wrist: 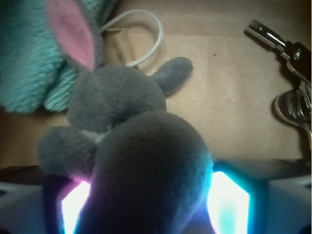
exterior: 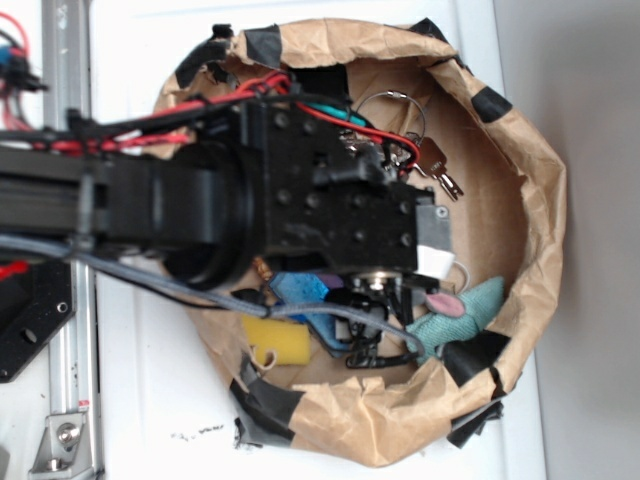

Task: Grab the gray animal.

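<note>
- Two glowing pads flank the gray animal point(wrist: 141, 161) in the wrist view, so is the gripper point(wrist: 146, 204) clamped on it?
- Yes, its body sits squeezed between them, pink-lined ear up against the teal cloth point(wrist: 29, 63) at left.
- And to the right?
- Keys on the brown paper.
- From outside?
- The black arm point(exterior: 250, 190) covers the paper basket point(exterior: 530, 180); yellow sponge point(exterior: 278, 342) and blue sponge point(exterior: 298, 288) lie left, the pink ear point(exterior: 447, 303) right.
</note>
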Available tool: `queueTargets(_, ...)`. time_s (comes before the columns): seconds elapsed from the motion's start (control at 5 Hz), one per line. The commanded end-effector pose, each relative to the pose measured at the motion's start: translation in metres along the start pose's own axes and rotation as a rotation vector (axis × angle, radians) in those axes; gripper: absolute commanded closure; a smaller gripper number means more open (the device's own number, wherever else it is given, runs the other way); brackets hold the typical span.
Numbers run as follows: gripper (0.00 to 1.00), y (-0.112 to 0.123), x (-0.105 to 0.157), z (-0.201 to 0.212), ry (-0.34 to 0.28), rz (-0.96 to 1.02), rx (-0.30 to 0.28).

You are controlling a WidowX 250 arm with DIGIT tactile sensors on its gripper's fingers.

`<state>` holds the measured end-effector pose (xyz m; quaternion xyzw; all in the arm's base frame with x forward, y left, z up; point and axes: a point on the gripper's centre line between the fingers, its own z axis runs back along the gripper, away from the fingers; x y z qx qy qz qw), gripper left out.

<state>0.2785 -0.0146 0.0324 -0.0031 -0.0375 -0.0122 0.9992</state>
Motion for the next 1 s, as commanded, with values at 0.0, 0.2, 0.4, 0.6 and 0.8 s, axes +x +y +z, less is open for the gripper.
queueTargets(0.0,1.00,0.006,0.007,0.071,-0.053,-0.015,0.001)
queueTargets(0.2,1.00,0.021,-0.004,0.123,-0.140,0.039,-0.009)
queueTargets(0.4,1.00,0.039,-0.019,0.173,-0.161,0.151,-0.034)
queueTargets(0.6,1.00,0.060,-0.039,0.216,-0.118,0.415,-0.085)
queueTargets(0.8,1.00,0.067,-0.047,0.218,-0.108,0.497,-0.097)
